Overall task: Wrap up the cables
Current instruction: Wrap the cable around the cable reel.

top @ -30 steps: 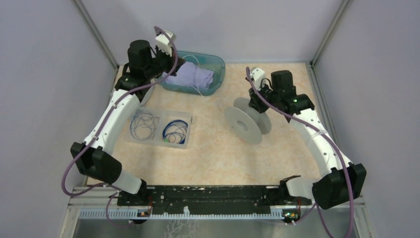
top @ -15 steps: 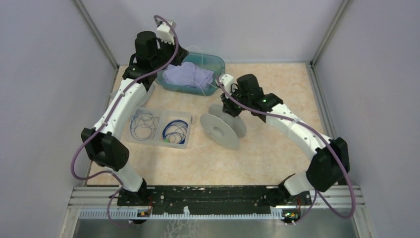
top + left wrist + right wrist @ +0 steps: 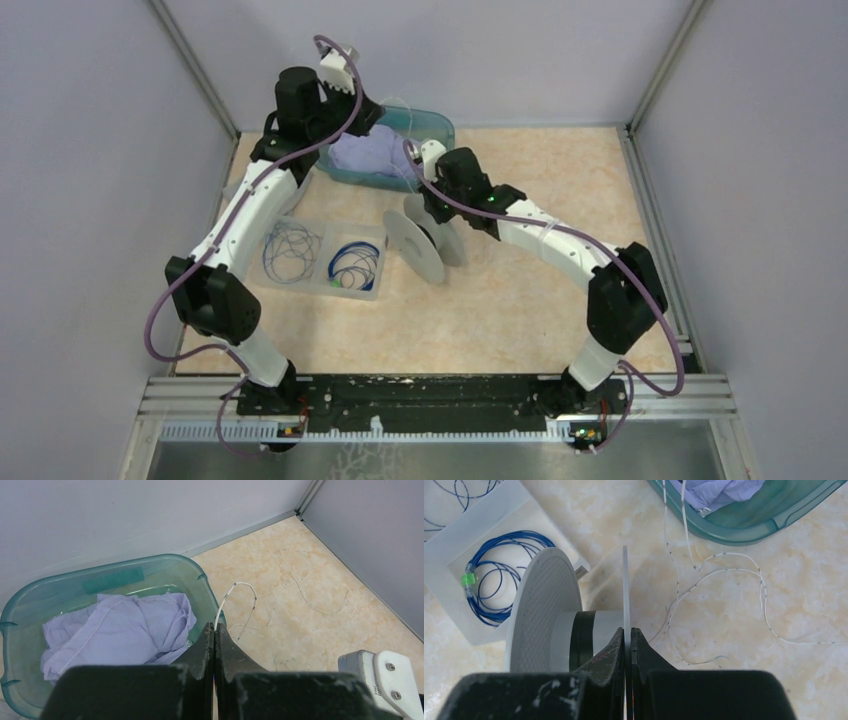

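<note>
The white cable (image 3: pixel 242 583) is pinched by the left gripper (image 3: pixel 215 630); the spool (image 3: pixel 546 605) is clamped by the right gripper (image 3: pixel 627 635). Slack should be drawn onto the spool.

Overall light: bright, even and soft, coming from above, with no hard glare in any view.
Shadows: pale and soft-edged on the desk (image 3: pixel 520 300) under the arms; a faint grey one beside the spool (image 3: pixel 544 610) in the right wrist view.
Focus: the middle of each wrist view is sharp. The left end effector (image 3: pixel 214 628) and the right end effector (image 3: pixel 626 631) at the lower edge are dark and a little soft.
Fine detail: the whitish cable (image 3: pixel 240 586) reads clearly.
Reflections: a dull sheen on the metal strip (image 3: pixel 440 455) at the bottom of the top view.
</note>
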### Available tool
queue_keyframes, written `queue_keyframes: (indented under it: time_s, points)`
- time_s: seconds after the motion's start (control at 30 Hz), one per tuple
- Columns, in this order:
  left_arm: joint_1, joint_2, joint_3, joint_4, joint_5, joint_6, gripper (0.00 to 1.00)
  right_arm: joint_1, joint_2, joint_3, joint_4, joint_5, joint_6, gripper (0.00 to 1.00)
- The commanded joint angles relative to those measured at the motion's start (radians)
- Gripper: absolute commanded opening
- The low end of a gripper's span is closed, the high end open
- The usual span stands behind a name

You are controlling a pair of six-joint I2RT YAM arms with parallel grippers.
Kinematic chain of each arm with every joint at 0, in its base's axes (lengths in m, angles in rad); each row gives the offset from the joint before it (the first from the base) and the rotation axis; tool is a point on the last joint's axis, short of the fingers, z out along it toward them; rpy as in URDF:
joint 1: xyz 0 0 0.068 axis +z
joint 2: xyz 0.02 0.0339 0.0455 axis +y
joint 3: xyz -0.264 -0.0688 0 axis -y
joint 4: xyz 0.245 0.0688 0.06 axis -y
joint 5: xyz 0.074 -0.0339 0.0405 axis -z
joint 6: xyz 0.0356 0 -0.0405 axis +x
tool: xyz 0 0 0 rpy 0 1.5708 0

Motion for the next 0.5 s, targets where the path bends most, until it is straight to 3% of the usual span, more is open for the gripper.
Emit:
queue_keyframes:
  time_s: [0.0, 0.1, 0.37, 0.47]
  points:
    - [0.0, -0.03, -0.017, 0.041, 0.027, 0.004, 0.0, 0.02, 0.012, 0.087, 0.087, 0.075, 0.034, 0.0]
    - [0.0, -0.037, -0.027, 0.046, 0.038, 0.01, 0.0, 0.022, 0.012, 0.097, 0.087, 0.068, 0.035, 0.01]
    - [0.0, -0.046, -0.036, 0.057, 0.069, 0.022, 0.0, 0.023, 0.012, 0.137, 0.033, 0.008, 0.028, 0.34]
    - [0.0, -0.043, -0.033, 0.061, 0.083, 0.021, 0.0, 0.023, 0.012, 0.164, 0.011, 0.001, 0.014, 0.38]
